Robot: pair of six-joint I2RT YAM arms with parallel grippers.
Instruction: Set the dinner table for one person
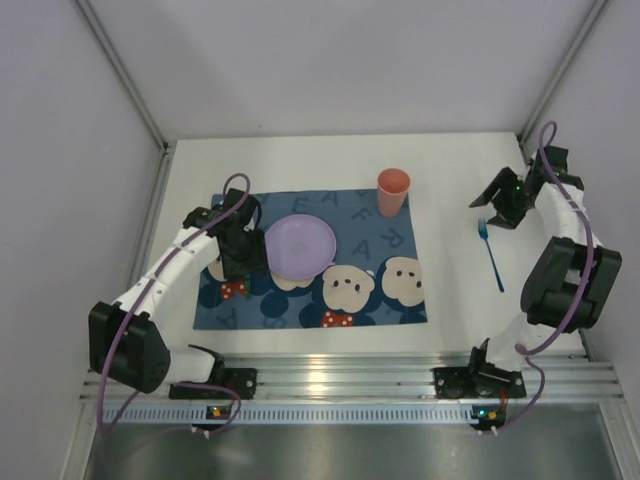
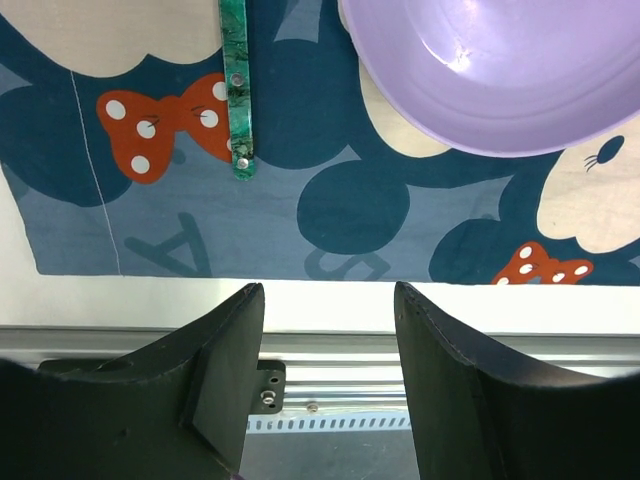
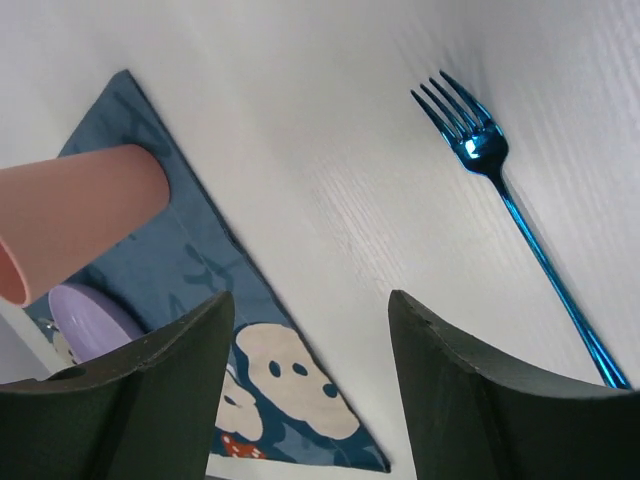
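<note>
The white dinner table (image 1: 300, 160) holds a dark blue mouse-print mat (image 1: 380, 300). A purple plate (image 1: 300, 247) sits on the mat, and a pink cup (image 1: 392, 192) stands at the mat's far right corner. A blue fork (image 1: 490, 255) lies on bare table right of the mat. My left gripper (image 1: 243, 262) is open and empty over the mat just left of the plate. The left wrist view shows the gripper (image 2: 328, 295), the plate (image 2: 500, 70) and a green marbled utensil handle (image 2: 237, 90) lying on the mat. My right gripper (image 1: 495, 208) is open and empty near the fork's tines (image 3: 465, 125).
An aluminium rail (image 1: 350, 375) with both arm bases runs along the near edge. Grey enclosure walls (image 1: 60, 150) stand on the left, far and right sides. The right wrist view also shows the cup (image 3: 70, 220) and the mat's edge (image 3: 200, 260).
</note>
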